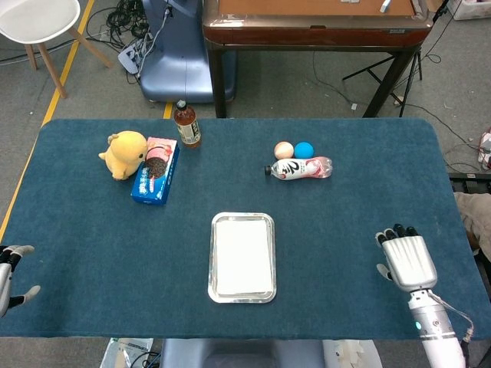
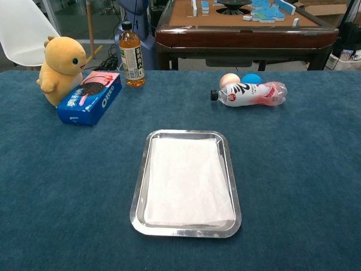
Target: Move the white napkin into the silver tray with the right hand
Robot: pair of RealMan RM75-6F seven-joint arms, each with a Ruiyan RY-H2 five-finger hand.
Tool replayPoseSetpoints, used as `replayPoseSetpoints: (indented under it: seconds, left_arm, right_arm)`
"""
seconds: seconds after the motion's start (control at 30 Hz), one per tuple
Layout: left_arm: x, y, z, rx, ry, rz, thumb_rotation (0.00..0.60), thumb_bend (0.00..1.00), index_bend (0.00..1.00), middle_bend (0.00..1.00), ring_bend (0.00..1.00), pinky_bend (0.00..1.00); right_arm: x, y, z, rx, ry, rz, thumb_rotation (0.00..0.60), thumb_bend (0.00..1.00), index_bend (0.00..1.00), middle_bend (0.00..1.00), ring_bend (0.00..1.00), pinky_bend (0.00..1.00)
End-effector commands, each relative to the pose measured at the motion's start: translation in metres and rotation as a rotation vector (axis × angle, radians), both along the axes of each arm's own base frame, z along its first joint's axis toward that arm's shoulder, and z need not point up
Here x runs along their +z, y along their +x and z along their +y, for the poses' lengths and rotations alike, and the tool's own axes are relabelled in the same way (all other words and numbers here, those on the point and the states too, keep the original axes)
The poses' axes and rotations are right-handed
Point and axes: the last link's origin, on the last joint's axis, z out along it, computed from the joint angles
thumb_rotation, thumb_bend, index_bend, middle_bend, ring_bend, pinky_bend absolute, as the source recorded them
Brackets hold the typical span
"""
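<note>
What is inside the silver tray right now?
The white napkin lies flat inside the silver tray, covering nearly all of its floor; only the rim and a thin margin show. Whether anything lies under the napkin cannot be seen. Neither hand touches the tray.

The blue table point(image 1: 100, 230) carries one silver tray point(image 2: 139, 197) holding one white napkin point(image 2: 187, 180). There are two bottles, one upright tea bottle point(image 2: 131, 55) and one clear bottle lying on its side point(image 2: 251, 94), plus two balls, one peach-coloured point(image 1: 284, 149) and one blue point(image 1: 304, 149). One yellow plush toy point(image 2: 62, 68) and one blue Oreo box point(image 2: 90, 97) complete the count.
</note>
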Motion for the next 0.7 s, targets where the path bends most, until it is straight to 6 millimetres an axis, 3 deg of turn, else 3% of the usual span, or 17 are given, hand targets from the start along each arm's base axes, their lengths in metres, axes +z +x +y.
replayPoseSetpoints:
  seconds: [0.03,0.37,0.7]
  left_arm:
    - [-0.005,-0.001,0.002,-0.012,-0.008,0.0,0.6,0.04,0.3,0.33,0.23,0.42]
    - [-0.013,-0.008,0.006,0.004,-0.024,0.006,0.6,0.04,0.31,0.33,0.23,0.43]
    - [-0.021,-0.01,0.007,0.016,-0.052,0.005,0.6,0.04,0.31,0.34,0.23,0.43]
  right_arm:
    - [0.018,-0.009,0.019,0.04,-0.064,-0.081,0.6,0.01,0.52,0.5,0.31,0.4]
    - [0.036,-0.021,0.032,-0.011,-0.101,-0.097,0.6,0.01,0.52,0.5,0.32,0.4]
    - [0.048,-0.026,0.029,-0.031,-0.14,-0.129,0.6,0.01,0.52,0.49,0.32,0.4]
